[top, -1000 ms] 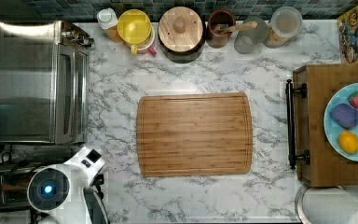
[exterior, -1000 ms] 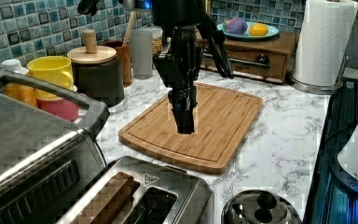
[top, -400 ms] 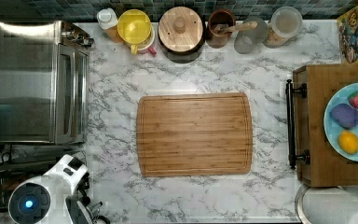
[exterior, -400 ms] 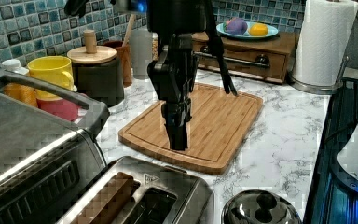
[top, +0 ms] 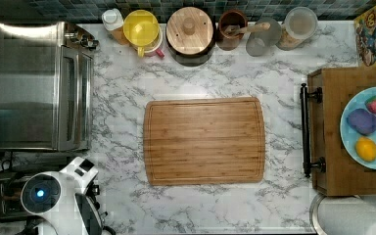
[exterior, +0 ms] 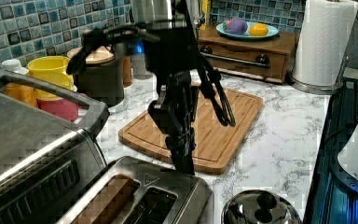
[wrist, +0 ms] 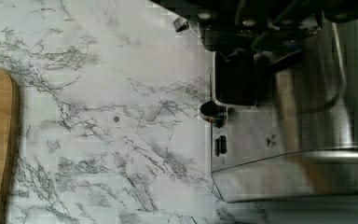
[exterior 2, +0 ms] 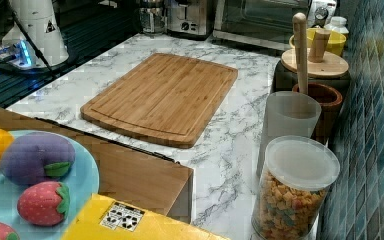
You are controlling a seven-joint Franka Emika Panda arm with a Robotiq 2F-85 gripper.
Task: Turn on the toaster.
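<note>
One gripper (exterior: pixel 185 161), openness unclear, hangs over the toaster (exterior: pixel 140 196) beside the toaster oven (exterior: pixel 28 140).

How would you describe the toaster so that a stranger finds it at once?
Start from the large steel toaster oven with the glass door. Right beside it, in the left view nearest the camera, stands the toaster. It is far smaller and has two long top slots.

even light, perhaps blocky blur

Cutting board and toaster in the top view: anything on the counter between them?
Only the arm. In the top view, bare marble counter separates the cutting board from the toaster, with the arm overhanging the toaster's end.
</note>
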